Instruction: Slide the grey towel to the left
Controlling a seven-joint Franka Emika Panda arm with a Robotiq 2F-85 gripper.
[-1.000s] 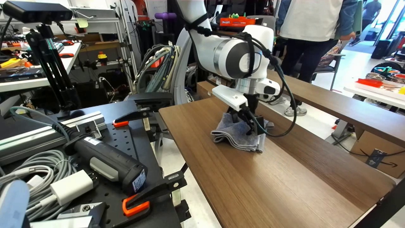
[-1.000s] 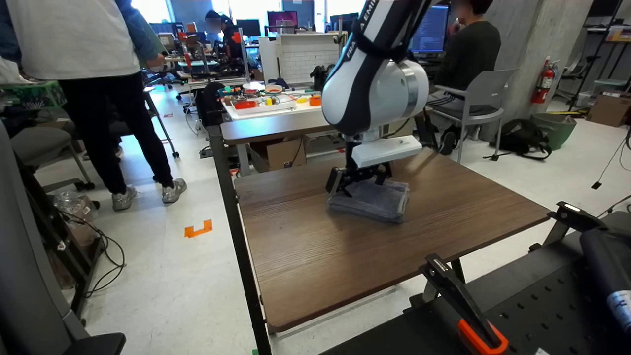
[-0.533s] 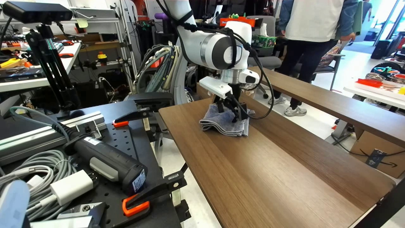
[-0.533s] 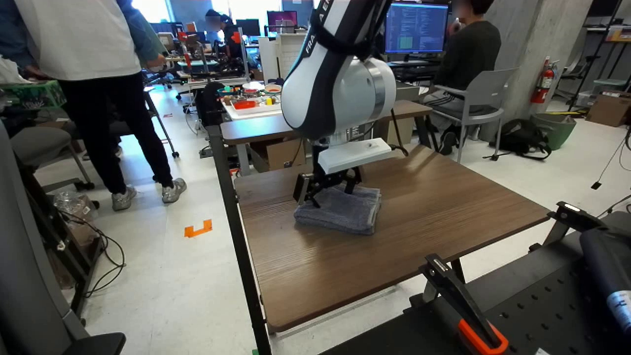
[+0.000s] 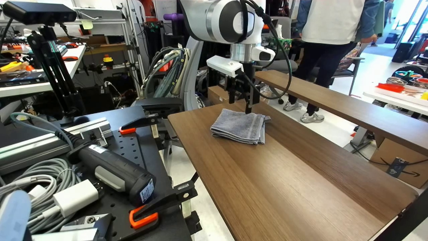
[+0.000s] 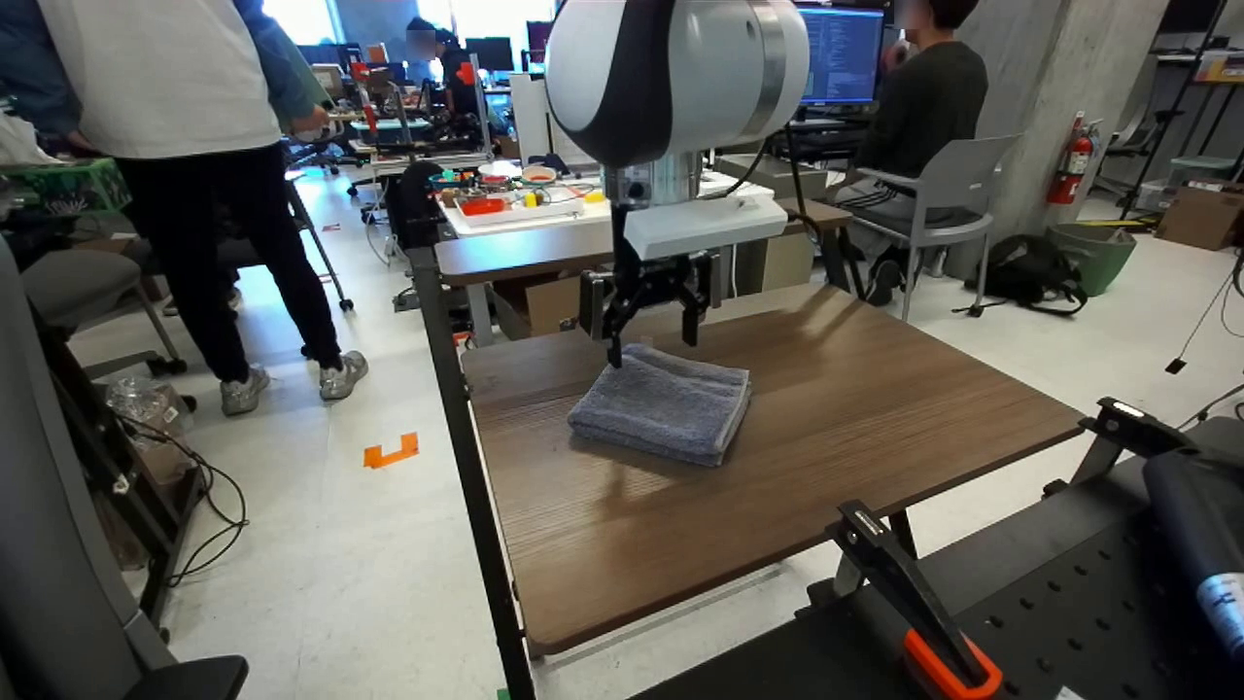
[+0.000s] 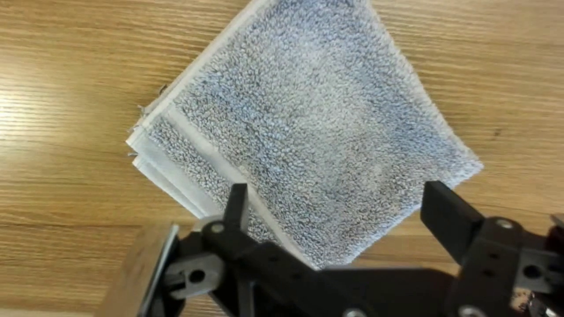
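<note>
The grey towel lies folded and nearly flat on the brown table in both exterior views (image 5: 235,126) (image 6: 666,403), with its layered edges showing. It fills much of the wrist view (image 7: 308,119). My gripper (image 5: 239,105) hangs a little above the towel's far part, pointing down. It also shows in an exterior view (image 6: 652,350), with its two fingers spread. In the wrist view the gripper (image 7: 337,188) has its fingers wide apart and nothing between them. One finger lies over the towel's hemmed band, the other over its edge.
The brown table (image 5: 287,187) bears the towel. A black perforated bench (image 5: 127,147) with clamps, cables and a dark handheld tool (image 5: 110,170) stands beside it. A second narrow table (image 5: 351,107) runs behind. A person (image 6: 175,194) stands near the table.
The towel slid across the table with my gripper pressed on it, leftward in both exterior views, between the earlier frames. Since then my gripper has risen off it, and the towel lies flatter.
</note>
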